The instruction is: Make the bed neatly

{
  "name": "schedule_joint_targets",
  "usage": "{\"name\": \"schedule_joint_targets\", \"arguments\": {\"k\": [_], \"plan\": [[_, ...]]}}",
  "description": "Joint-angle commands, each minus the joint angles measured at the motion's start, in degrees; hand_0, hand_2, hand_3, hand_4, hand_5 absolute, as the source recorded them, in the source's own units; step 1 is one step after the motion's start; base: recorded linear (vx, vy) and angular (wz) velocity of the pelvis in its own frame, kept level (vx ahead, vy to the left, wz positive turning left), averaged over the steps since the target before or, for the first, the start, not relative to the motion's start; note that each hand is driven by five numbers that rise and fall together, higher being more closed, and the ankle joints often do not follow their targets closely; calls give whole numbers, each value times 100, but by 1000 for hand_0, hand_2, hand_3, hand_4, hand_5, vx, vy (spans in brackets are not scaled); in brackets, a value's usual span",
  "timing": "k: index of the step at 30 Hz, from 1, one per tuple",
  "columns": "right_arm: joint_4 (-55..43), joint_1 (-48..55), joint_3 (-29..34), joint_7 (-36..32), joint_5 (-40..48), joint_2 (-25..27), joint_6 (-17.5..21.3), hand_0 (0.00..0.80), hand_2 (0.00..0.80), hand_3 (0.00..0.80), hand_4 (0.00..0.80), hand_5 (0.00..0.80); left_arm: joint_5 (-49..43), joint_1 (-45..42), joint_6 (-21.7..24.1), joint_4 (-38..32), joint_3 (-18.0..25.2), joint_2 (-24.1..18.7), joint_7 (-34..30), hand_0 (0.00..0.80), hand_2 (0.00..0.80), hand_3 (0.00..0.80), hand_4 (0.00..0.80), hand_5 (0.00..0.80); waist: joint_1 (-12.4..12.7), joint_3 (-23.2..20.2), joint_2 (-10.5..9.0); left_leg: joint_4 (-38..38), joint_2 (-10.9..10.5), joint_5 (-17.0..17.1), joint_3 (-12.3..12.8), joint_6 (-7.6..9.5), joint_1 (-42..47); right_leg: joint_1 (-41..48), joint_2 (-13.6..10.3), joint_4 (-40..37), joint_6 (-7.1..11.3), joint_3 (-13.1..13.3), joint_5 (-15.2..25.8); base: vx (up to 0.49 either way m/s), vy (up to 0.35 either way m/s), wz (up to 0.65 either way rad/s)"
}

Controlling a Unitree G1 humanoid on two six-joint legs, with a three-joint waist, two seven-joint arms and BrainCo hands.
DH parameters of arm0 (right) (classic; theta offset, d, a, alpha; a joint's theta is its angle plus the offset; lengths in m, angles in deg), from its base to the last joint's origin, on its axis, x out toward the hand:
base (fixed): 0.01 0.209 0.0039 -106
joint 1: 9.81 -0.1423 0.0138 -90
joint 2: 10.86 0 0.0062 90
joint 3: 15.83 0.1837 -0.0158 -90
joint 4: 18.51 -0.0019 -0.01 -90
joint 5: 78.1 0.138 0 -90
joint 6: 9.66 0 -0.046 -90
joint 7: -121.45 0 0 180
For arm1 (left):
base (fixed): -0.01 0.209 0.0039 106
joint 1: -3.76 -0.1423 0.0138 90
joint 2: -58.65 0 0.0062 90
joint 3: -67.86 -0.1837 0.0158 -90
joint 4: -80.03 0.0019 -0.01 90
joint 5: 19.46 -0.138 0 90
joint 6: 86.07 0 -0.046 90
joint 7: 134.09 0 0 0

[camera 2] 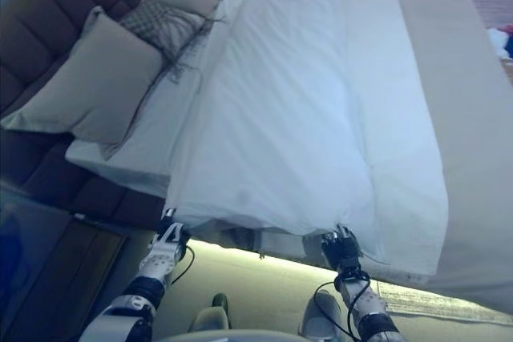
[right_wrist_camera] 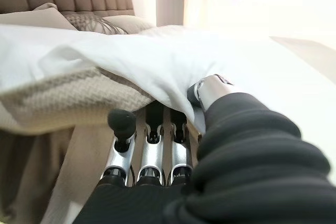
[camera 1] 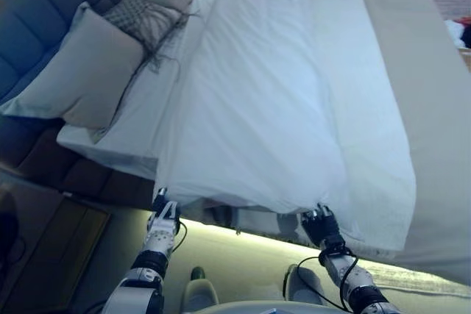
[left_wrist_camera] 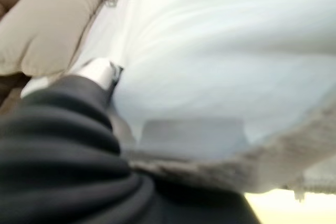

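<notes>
I see the bed [camera 1: 434, 108] from my head camera, with a white duvet [camera 1: 280, 86] laid widthwise over most of it. The duvet looks puffy and mostly smooth, with a long soft ridge down its middle and a few shallow creases near the edge closest to me. That near edge hangs just over the side of the bed, and a strip of beige knitted blanket [right_wrist_camera: 63, 103] shows under it. Beyond the duvet's right side, the bed's plain beige cover lies flat and bare.

My left hand [camera 1: 163, 215] is at the duvet's near corner on the headboard side; its fingers are tucked under the cloth and pinch it. My right hand [camera 2: 341, 247] is at the near edge further toward the foot. In its wrist camera the fingers [right_wrist_camera: 152, 145] reach straight under the duvet's hem with the thumb on top of the fold, pinching the cloth.

Between the duvet and the padded headboard [camera 1: 44, 12], two plain pillows [camera 1: 81, 71] and a patterned cushion [camera 1: 143, 20] lean in a row.
</notes>
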Motion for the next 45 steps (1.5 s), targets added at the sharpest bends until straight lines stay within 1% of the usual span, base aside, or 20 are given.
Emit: {"name": "schedule_joint_targets", "arguments": {"k": [1,3,5,7,8,11,12,14,16,17,21,23,28,33,36,38,39,40,42,45], "plan": [[-470,-169,-142,16,23,-132,131,800,800,800,800,800,-123,137,109,-168,195,-399,-288,800,800,800,800,800,124,134,-208,491,-148,448,-228,-109,-559,700,122,-905,155,13,770,81,66,-1],[-551,-3,-17,23,-139,-53,7,800,800,800,800,800,-105,-66,34,-208,185,-365,-285,800,800,800,800,800,95,93,-182,681,315,717,-459,-297,-540,742,106,-818,144,125,725,109,145,-10],[-564,53,138,77,-405,-43,-45,800,800,800,800,800,-175,-224,18,-147,208,-281,-388,800,800,800,800,800,61,7,-105,309,720,959,-611,-426,-256,879,39,-816,213,240,646,182,343,-16],[-580,33,205,151,-548,-31,-69,800,800,800,800,800,-190,-235,-14,-99,233,-251,-424,800,800,800,800,800,51,-16,-57,6,855,1029,-624,-465,-71,951,-64,-793,285,285,603,136,411,-18],[-523,-28,312,212,-735,14,-135,800,800,800,800,800,-204,-208,-70,60,282,-205,-533,800,800,800,800,800,-15,-86,43,-225,934,964,-568,-522,78,947,-299,-719,409,306,558,96,532,-10],[-337,-224,421,312,-932,213,-221,800,800,800,800,800,-221,-84,-212,394,239,-12,-712,800,800,800,800,800,-152,-144,228,-267,745,618,-233,-600,254,1000,-881,-619,687,353,568,126,699,5],[-225,-270,456,312,-970,247,-231,800,800,800,800,800,-277,-9,-268,536,223,62,-759,800,800,800,800,800,-197,-171,243,-183,563,406,-63,-569,284,1055,-1124,-660,817,365,658,190,587,21],[-138,-324,458,333,-1081,283,-290,800,800,800,800,800,-289,35,-302,654,156,118,-741,800,800,800,800,800,-209,-227,222,-134,146,109,-104,-421,374,1044,-1504,-778,1044,565,897,148,543,26],[-169,-346,470,446,-1094,322,-324,800,800,800,800,800,-299,59,-347,694,146,123,-889,800,800,800,800,800,-244,-255,182,40,-94,-96,-4,-343,335,982,-1751,-981,1077,634,1215,23,380,-4],[-21,-419,551,417,-1106,239,-409,800,800,800,800,800,-471,37,-374,643,143,75,-960,800,800,800,800,800,-203,-239,161,74,-153,-215,78,-248,375,860,-1850,-913,1077,513,1331,13,292,-23],[-79,-203,340,270,-1251,-108,-449,800,800,800,800,800,-991,-53,-533,183,95,-319,-745,800,800,800,800,800,32,-156,-15,114,-192,-242,135,-27,271,526,-1452,-221,1035,265,890,-44,116,-31],[-107,-17,275,115,-1312,-217,-319,800,800,800,800,800,-1125,-66,-529,90,34,-424,-765,800,800,800,800,800,142,-130,-149,148,-245,-189,-19,-27,82,489,-1362,-342,1006,212,982,-48,-83,-5],[-269,-445,-37,18,-1250,-94,-30,800,800,800,800,800,-856,213,-166,110,-42,-590,-900,800,800,800,800,800,223,240,-132,37,-106,63,-113,-131,-484,117,-1190,-531,966,114,1108,-244,23,12],[-584,-1150,-147,282,-1420,306,166,800,800,800,800,800,-639,599,204,58,-309,-423,-935,800,800,800,800,800,203,770,-12,315,-255,184,-60,-149,-1241,-379,-1257,-393,958,116,1132,-239,173,5],[-587,-1663,-73,369,-1273,607,170,800,800,800,800,800,-584,998,406,101,-513,-266,-988,800,800,800,800,800,127,1047,48,528,-360,254,172,-164,-1736,-680,-1405,-408,962,84,1222,-227,170,13],[-429,-2045,-68,406,-1289,705,131,800,800,800,800,800,-559,1158,546,95,-585,-182,-994,800,800,800,800,800,163,1173,69,733,-526,184,-14,-133,-1999,-937,-1518,-368,964,187,1321,-140,217,33],[-374,-2289,-100,409,-1381,724,33,800,800,800,800,800,-509,1161,658,-38,-585,-168,-916,800,800,800,800,800,224,1295,65,936,-581,84,-339,-171,-2178,-1161,-1503,-292,977,368,1324,-111,280,16],[-341,-2404,-121,402,-1436,725,-33,800,800,800,800,800,-472,1145,714,-113,-581,-176,-878,800,800,800,800,800,259,1313,62,953,-583,114,-472,-175,-2253,-1278,-1480,-299,991,457,1376,-91,309,-27],[-195,-2543,-175,144,-1444,692,-83,800,800,800,800,800,-538,1225,819,-343,-564,-309,-709,800,800,800,800,800,356,1421,34,847,-464,217,-418,-144,-2406,-1433,-1485,-273,1038,572,1381,-119,158,-55],[-47,-2728,-192,-100,-1218,684,15,800,800,800,800,800,-813,1774,711,-329,-564,-608,-421,800,800,800,800,800,439,1616,-20,682,-467,412,-277,-172,-2696,-1543,-1597,-373,1071,450,1495,-177,2,0]]}}
